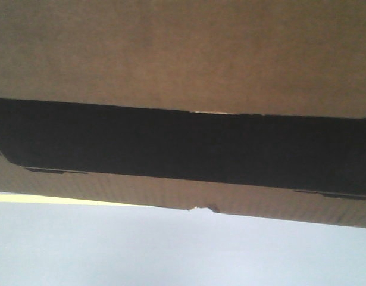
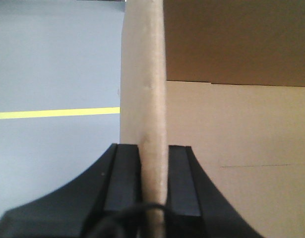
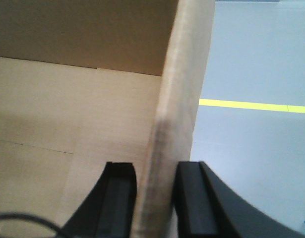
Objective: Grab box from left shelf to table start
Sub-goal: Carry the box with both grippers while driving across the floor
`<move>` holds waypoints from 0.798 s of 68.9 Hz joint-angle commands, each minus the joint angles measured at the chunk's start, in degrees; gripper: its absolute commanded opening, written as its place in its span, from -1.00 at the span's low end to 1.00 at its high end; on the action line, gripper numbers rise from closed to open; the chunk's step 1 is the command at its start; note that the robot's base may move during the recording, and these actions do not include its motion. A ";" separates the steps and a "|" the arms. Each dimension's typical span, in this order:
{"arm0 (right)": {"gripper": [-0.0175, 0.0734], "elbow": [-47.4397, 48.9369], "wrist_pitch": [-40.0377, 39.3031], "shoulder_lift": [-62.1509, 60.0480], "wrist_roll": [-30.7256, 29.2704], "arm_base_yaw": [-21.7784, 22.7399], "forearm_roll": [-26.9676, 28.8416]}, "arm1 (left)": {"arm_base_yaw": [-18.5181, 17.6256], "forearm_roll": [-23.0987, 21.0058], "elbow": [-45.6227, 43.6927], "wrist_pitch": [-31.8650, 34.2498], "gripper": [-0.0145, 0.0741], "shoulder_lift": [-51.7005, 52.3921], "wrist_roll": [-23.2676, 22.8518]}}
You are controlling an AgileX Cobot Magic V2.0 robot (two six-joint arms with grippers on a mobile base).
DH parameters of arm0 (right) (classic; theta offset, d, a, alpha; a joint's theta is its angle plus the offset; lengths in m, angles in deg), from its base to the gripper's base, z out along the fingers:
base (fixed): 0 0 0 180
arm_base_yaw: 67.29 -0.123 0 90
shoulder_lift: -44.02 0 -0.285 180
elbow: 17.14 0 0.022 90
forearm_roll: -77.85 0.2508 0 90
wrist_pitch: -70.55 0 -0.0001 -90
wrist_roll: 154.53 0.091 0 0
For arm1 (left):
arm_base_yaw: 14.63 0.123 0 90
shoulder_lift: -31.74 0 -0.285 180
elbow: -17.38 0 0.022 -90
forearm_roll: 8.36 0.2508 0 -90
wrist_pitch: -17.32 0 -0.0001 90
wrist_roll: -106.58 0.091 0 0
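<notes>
Your left gripper [image 2: 153,188] pinches a wall of the box [image 2: 241,124], fingers closed flat against both faces; the box's inside lies right of them. Your right gripper [image 3: 154,198] pinches another wall the same way, with the inside to its left.

The front view sits very close to the box [image 1: 183,53], which fills its upper three quarters. The wrist views look along the left gripper [image 2: 153,153] and right gripper [image 3: 154,168] at box walls edge-on, centre frame. Both show its interior and, seemingly, one yellow line [image 2: 55,113].
</notes>
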 commanded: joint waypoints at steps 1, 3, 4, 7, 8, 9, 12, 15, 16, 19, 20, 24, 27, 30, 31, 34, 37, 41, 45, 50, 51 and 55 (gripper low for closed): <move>-0.49 2.07 -8.61 0.28 -0.97 -0.24 2.02 | -0.80 -4.93 -2.40 10.75 -0.91 0.74 -0.86; -0.49 2.07 -8.61 0.28 -0.97 -0.24 2.02 | -0.80 -4.93 -2.40 10.75 -0.91 0.74 -0.86; -0.49 2.07 -8.61 0.28 -0.97 -0.24 2.02 | -0.80 -4.93 -2.40 10.75 -0.91 0.74 -0.86; -0.49 2.07 -8.61 0.28 -0.97 -0.24 2.02 | -0.80 -4.93 -2.40 10.75 -0.91 0.74 -0.86; -0.49 2.07 -8.61 0.28 -0.97 -0.24 2.02 | -0.80 -4.93 -2.40 10.75 -0.91 0.74 -0.86; -0.49 2.07 -8.61 0.28 -0.97 -0.24 2.02 | -0.80 -4.93 -2.40 10.75 -0.91 0.74 -0.86; -0.49 2.07 -8.61 0.28 -0.97 -0.24 2.02 | -0.80 -4.93 -2.40 10.75 -0.91 0.74 -0.86; -0.49 2.07 -8.61 0.28 -0.97 -0.24 2.02 | -0.80 -4.93 -2.40 10.75 -0.91 0.74 -0.86; -0.49 2.07 -8.61 0.28 -0.97 -0.24 2.02 | -0.80 -4.93 -2.40 10.75 -0.91 0.74 -0.86; -0.49 2.07 -8.61 0.28 -0.97 -0.24 2.02 | -0.80 -4.93 -2.40 10.75 -0.91 0.74 -0.86; -0.49 2.07 -8.61 0.28 -0.97 -0.24 2.02 | -0.80 -4.93 -2.40 10.75 -0.91 0.74 -0.86; -0.49 2.07 -8.61 0.28 -0.97 -0.24 2.02 | -0.80 -4.93 -2.40 10.75 -0.91 0.74 -0.86; -0.49 2.07 -8.61 0.28 -0.97 -0.24 2.02 | -0.80 -4.93 -2.40 10.75 -0.91 0.74 -0.86; -0.49 2.07 -8.61 0.28 -0.97 -0.24 2.02 | -0.80 -4.93 -2.40 10.75 -0.91 0.74 -0.86; -0.49 2.07 -8.61 0.28 -0.97 -0.24 2.02 | -0.80 -4.93 -2.40 10.75 -0.91 0.74 -0.86; -0.49 2.07 -8.61 0.28 -0.97 -0.24 2.02 | -0.80 -4.93 -2.40 10.75 -0.91 0.74 -0.86; -0.49 2.07 -8.61 0.28 -0.97 -0.24 2.02 | -0.80 -4.93 -2.40 10.75 -0.91 0.74 -0.86; -0.49 2.07 -8.61 0.28 -0.97 -0.24 2.02 | -0.80 -4.93 -2.40 10.75 -0.91 0.74 -0.86; -0.49 2.07 -8.61 0.28 -0.97 -0.24 2.02 | -0.80 -4.93 -2.40 10.75 -0.91 0.74 -0.86; -0.49 2.07 -8.61 0.28 -0.97 -0.24 2.02 | -0.80 -4.93 -2.40 10.75 -0.91 0.74 -0.86; -0.49 2.07 -8.61 0.28 -0.97 -0.24 2.02 | -0.80 -4.93 -2.40 10.75 -0.91 0.74 -0.86; -0.49 2.07 -8.61 0.28 -0.97 -0.24 2.02 | -0.80 -4.93 -2.40 10.75 -0.91 0.74 -0.86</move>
